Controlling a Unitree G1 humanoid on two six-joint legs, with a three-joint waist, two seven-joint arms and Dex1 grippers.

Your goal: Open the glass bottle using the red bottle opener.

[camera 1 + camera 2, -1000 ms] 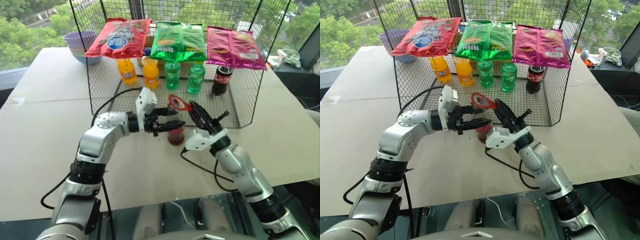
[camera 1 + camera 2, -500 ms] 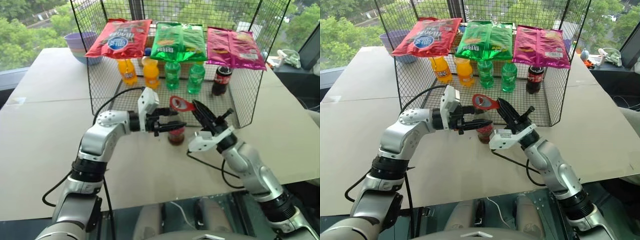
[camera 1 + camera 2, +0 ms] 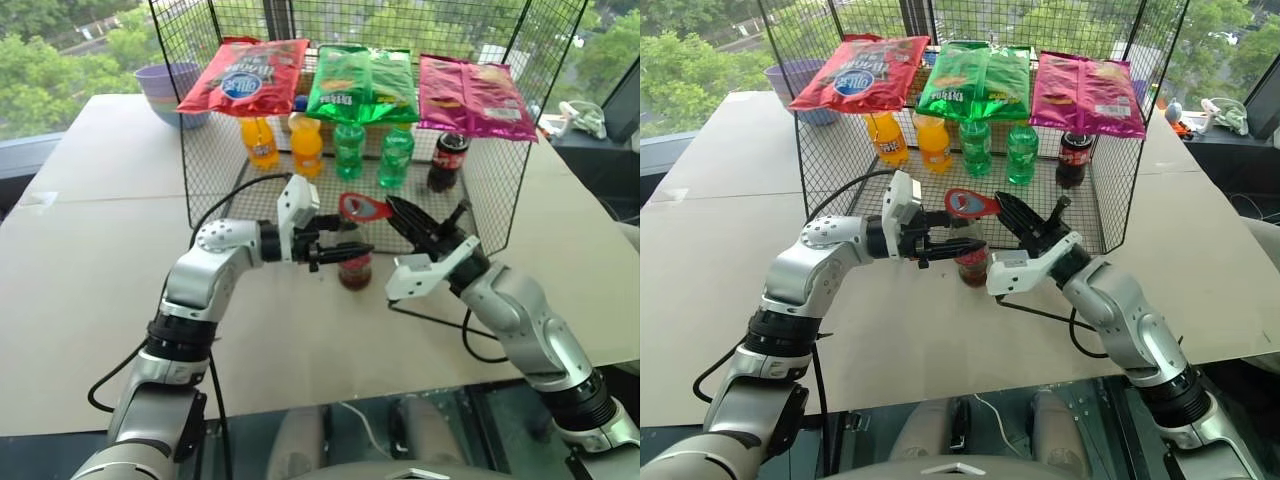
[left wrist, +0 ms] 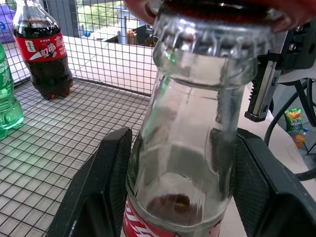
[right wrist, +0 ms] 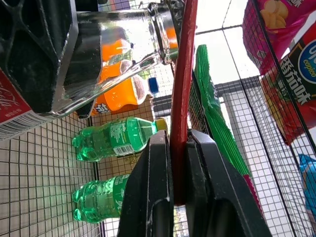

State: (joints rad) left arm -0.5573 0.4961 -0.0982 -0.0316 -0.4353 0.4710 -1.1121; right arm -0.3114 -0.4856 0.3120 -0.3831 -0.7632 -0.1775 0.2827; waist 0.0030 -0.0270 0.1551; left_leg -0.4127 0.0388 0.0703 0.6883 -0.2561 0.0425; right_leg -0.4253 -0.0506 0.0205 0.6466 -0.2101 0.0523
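Steadying the glass bottle (image 3: 354,262) on the worktop (image 3: 90,270), the left hand (image 3: 338,249) clamps its neck while the right hand (image 3: 397,211), pinching the red bottle opener (image 3: 361,208), has seated it; prying remains.

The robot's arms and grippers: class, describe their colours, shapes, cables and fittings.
Both arms are rounded silver-grey segments with black joint rings. A white block sits at each wrist. The left gripper and right gripper each have two black fingers. Black cables loop from both arms.
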